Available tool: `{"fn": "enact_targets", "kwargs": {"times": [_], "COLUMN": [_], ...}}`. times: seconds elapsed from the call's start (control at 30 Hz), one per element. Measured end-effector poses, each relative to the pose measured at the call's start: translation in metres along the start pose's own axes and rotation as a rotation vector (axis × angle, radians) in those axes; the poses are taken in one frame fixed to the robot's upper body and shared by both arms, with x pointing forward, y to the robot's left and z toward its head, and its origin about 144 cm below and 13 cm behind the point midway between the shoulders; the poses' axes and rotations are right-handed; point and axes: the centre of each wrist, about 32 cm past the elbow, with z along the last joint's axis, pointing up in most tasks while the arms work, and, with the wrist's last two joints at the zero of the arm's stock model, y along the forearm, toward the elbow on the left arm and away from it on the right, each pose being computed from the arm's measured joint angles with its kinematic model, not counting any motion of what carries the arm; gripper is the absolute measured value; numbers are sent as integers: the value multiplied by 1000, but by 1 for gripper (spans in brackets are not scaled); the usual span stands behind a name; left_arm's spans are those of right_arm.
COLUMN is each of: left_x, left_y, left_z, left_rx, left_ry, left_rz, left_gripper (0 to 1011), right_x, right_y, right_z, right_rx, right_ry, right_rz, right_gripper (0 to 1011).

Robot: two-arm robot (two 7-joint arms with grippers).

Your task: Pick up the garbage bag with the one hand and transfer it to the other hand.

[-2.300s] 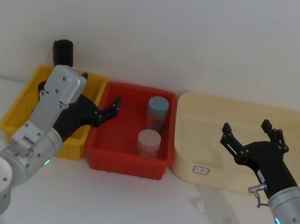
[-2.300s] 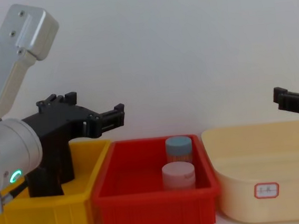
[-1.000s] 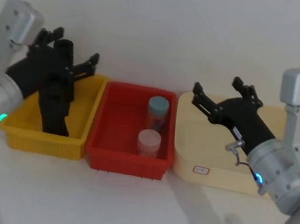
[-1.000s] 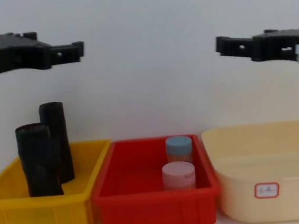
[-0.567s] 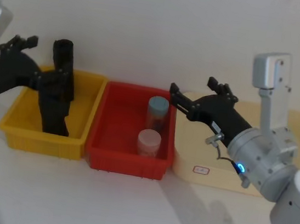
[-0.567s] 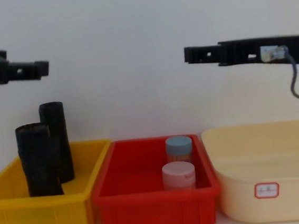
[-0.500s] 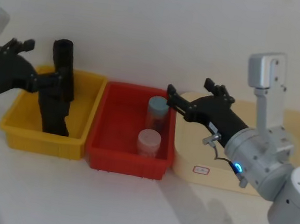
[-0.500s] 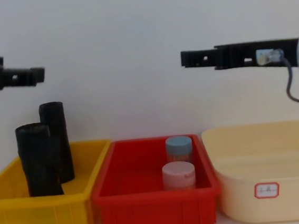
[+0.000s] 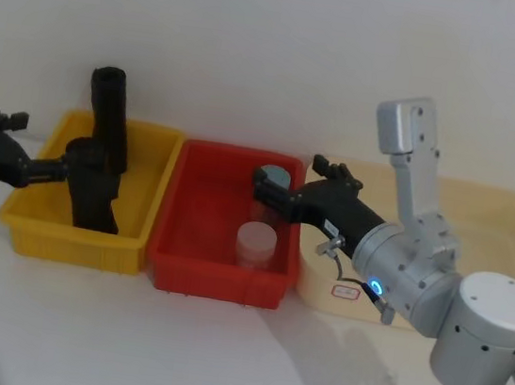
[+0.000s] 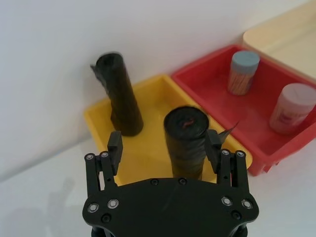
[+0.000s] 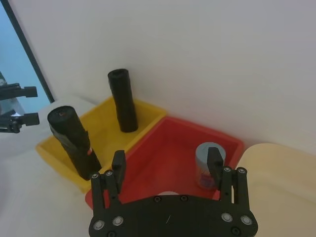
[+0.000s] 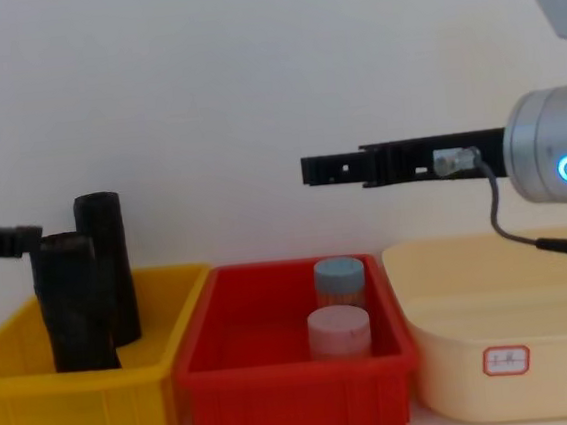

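Observation:
Two black rolls stand upright in the yellow bin (image 9: 34, 213). The nearer, matte one is the garbage bag (image 9: 93, 188) (image 12: 72, 308) (image 10: 186, 140) (image 11: 73, 140), with a ragged flap on its side. My left gripper (image 9: 52, 143) (image 12: 4, 231) (image 10: 165, 143) is open at the bag's left, level with its top and aimed at it, apart from it. My right gripper (image 9: 291, 171) (image 12: 310, 171) (image 11: 166, 158) is open and hangs over the red bin (image 9: 192, 274), holding nothing.
The smoother black roll (image 9: 109, 118) (image 12: 108, 265) stands behind the bag against the wall. The red bin holds a blue-lidded jar (image 12: 339, 277) and a pink-lidded jar (image 9: 255, 244). A cream tub (image 12: 541, 379) sits to the right.
My left gripper has drawn back left, now level with the bag's top. My right gripper has swung left over the red bin. The rolls have not moved.

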Motion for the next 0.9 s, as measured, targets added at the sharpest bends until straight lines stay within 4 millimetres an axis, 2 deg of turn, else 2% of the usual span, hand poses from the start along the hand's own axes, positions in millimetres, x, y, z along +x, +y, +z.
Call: {"fn": "enact_targets", "kwargs": {"times": [0.43, 0.9], "left_x": [19, 24], "left_y": [-14, -31], "left_z": [-23, -31], "left_rx": [5, -13], "left_ry": [80, 78], "left_rz": [-85, -170], "left_gripper": [1001, 1001], "right_x": [0, -2], "right_y": [10, 16], "right_z": [-7, -11], "right_rx": [-50, -67], "right_ry": [22, 40], "right_rz": [44, 78], "right_gripper": [1001, 1002]}}
